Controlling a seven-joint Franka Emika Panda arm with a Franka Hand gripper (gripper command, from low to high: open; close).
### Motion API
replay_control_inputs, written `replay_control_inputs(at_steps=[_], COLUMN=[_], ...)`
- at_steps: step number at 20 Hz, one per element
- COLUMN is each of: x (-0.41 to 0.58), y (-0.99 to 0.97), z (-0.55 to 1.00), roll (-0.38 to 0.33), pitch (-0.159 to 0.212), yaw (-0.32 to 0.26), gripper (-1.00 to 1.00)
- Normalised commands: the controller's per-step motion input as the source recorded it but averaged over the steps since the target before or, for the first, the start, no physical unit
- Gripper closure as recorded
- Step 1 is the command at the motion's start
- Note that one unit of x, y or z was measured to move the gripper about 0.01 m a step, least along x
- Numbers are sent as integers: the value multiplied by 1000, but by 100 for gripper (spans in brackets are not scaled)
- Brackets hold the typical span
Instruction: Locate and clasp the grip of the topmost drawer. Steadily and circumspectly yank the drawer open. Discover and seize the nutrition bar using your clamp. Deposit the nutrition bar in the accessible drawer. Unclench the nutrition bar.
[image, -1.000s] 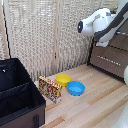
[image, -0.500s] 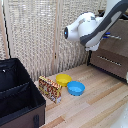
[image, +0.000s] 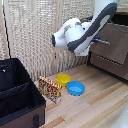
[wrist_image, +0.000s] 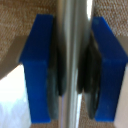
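Note:
In the wrist view my clamp (wrist_image: 70, 65) is shut on the slim silver bar handle (wrist_image: 70, 30), which runs between the two blue fingers (wrist_image: 39, 70). In the exterior view the topmost drawer (image: 114, 47), dark-brown wood grain, is at the right, and the bulky white arm (image: 75, 35) reaches to its front and partly hides the clamp. The nutrition bar (image: 50, 89), an orange, red and yellow box, stands on its long edge on the wooden surface, far from the clamp.
A yellow bowl (image: 63, 78) and a blue bowl (image: 76, 88) sit beside the box. A black open case (image: 17, 95) fills the exterior view's lower left. A lower drawer (image: 107, 65) sits under the top one. A reed screen (image: 30, 35) backs the scene.
The arm's white elbow has swung toward the exterior view's left and lower over the last second. The box and both bowls have stayed put.

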Motion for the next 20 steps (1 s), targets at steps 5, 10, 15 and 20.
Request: replay_control_inputs(at_steps=[5, 10, 15, 20], x=[343, 407, 463, 387], y=[102, 307, 594, 504], z=[17, 109, 23, 242], roll=[-41, -48, -72, 64], pitch=[28, 29, 28, 0], yaw=[-2, -9, -1, -51], gripper=[-100, -100, -100, -100])
